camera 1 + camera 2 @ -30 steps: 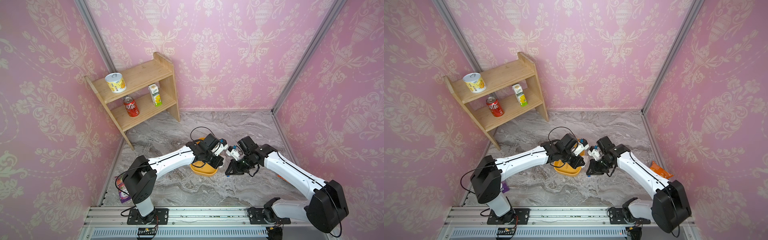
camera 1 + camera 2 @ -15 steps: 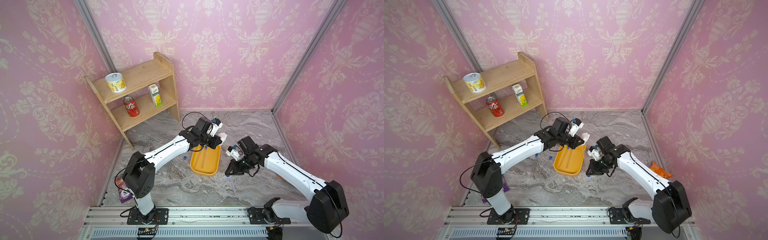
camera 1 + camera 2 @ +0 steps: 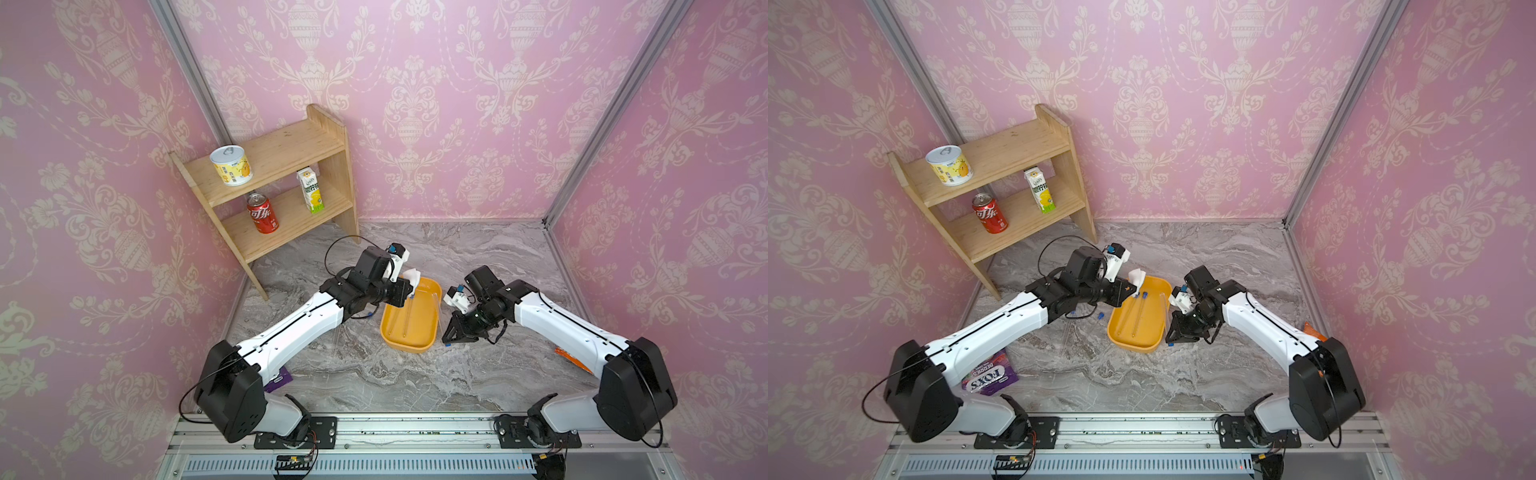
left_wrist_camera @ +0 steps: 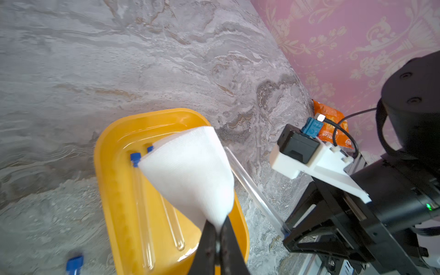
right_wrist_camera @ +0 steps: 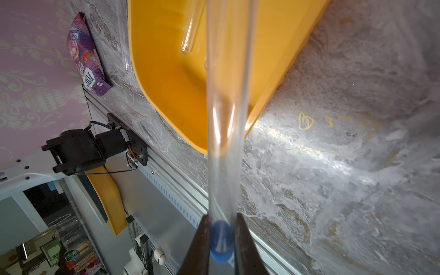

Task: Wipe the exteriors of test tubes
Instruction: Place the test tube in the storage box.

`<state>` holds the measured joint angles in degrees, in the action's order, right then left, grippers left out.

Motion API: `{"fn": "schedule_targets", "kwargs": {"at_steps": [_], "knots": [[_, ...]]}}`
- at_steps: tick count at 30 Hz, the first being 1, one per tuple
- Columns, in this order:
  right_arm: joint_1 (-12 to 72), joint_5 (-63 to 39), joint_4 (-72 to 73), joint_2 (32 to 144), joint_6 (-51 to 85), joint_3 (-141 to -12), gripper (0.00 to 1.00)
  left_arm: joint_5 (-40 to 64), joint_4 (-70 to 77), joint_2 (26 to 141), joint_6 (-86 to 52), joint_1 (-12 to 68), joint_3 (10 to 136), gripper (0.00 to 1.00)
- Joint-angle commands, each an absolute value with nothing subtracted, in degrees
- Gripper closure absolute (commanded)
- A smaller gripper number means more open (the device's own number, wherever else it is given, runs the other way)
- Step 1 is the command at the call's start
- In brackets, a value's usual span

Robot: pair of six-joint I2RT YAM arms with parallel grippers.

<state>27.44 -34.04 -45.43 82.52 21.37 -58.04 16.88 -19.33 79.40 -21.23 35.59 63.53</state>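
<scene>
Our right gripper (image 5: pixel 222 234) clamps a long clear blue-capped test tube (image 5: pixel 226 119) at its cap end, beside the yellow plastic tray (image 5: pixel 166 95). Our left gripper (image 4: pixel 217 232) pinches the white cloth pad (image 4: pixel 190 171). Wiping done, we judge: next, tube must meet tray.

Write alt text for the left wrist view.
The left gripper, shut on a white wiping pad, holds it over a yellow tray where two blue-capped test tubes lie side by side. Beside the tray, the right gripper holds a third tube.
</scene>
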Motion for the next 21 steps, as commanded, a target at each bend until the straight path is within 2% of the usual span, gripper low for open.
{"fn": "schedule_targets", "kwargs": {"at_steps": [1, 11, 21], "knots": [[29.0, -33.5, -40.6, 86.0, 26.4, -61.2, 0.92, 13.0, -23.0, 74.4, -25.8, 33.9, 59.2, 0.95], [33.8, -21.7, -40.9, 99.3, 39.0, -73.3, 0.92, 14.0, -21.1, 65.6, -31.7, 33.2, 46.8, 0.94], [38.1, -12.8, -42.8, 107.0, 47.5, -77.9, 0.92, 16.1, -22.7, 62.7, -31.6, 31.7, 44.5, 0.93]]}}
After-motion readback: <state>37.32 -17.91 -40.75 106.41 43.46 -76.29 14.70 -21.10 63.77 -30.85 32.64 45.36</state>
